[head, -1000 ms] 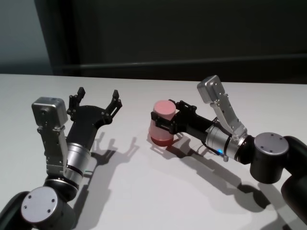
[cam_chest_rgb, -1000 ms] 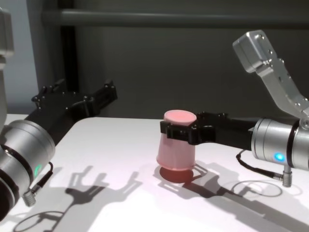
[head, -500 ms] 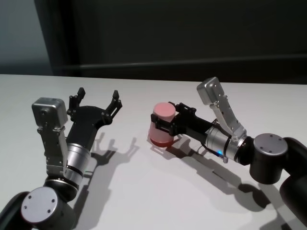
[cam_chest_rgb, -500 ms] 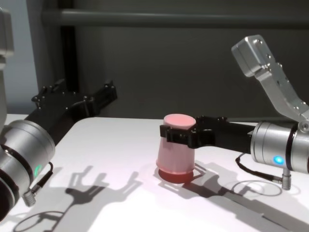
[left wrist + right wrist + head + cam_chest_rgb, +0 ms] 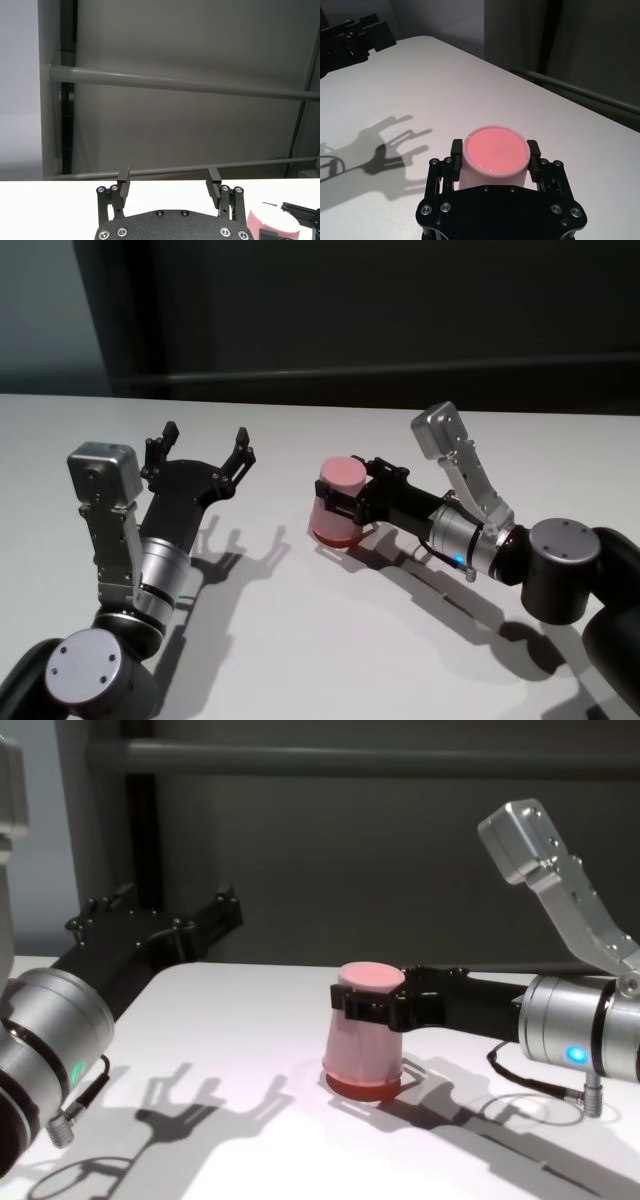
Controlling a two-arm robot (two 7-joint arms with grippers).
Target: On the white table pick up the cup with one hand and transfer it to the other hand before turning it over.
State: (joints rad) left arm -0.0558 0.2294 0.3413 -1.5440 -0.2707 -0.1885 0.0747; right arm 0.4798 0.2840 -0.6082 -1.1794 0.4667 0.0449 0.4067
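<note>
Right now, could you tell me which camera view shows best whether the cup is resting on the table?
The chest view: side-on, the upside-down cup has its wide rim just above the white table, the right gripper around its base. The head view looks down on it; the right wrist view shows only its base; the left wrist view catches an edge.

White table (image 5: 330,640), with upside-down pink cup (image 5: 337,502) held just above it.

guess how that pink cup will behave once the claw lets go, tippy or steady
Probably steady: the cup is held upside down, wide rim just above the table. Likely light, thin plastic, so a nudge from the right claw around its upper wall could slide it. Its smooth tapered wall may slip upward.
</note>
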